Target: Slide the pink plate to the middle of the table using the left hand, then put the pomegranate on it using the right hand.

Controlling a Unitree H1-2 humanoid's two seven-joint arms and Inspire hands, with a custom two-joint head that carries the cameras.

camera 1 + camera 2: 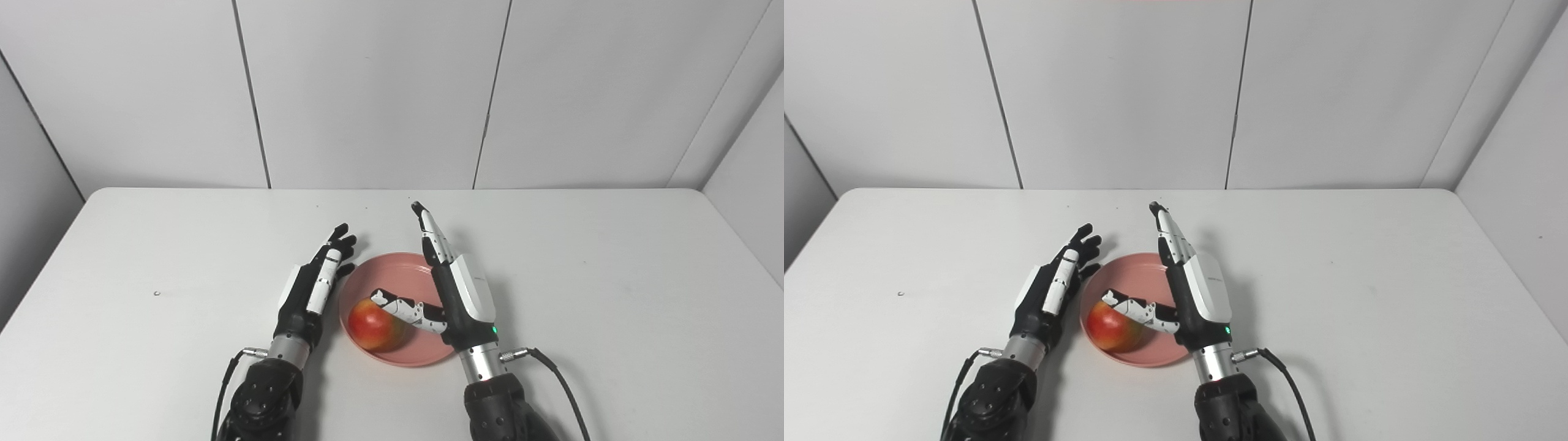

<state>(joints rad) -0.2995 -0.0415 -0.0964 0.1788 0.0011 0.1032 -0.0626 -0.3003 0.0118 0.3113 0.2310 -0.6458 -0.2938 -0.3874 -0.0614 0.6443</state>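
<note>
Pomegranate (372, 324) sat near-left on plate (392, 278) mid-table (612, 294); left hand (312, 285) beside its edge, fingers wide, right hand over its right side, fingers together, both holding nothing.

- A white table (1335, 275) fills the bottom part of the picture, with grey wall panels (1115, 92) behind it.
- A pink plate (1133, 269) sits on the table near the middle, close to the front.
- A red and yellow pomegranate (1111, 332) lies on the plate, on its left front part.
- The right hand (1191, 288) is over the right side of the plate. Its fingers point up and away, close together, and its thumb reaches across to the top of the fruit.
- The left hand (1050, 291) is just beside the plate's left edge, fingers stretched out and holding nothing.
- A tiny dark speck (900, 293) lies on the table far to the left.
</note>
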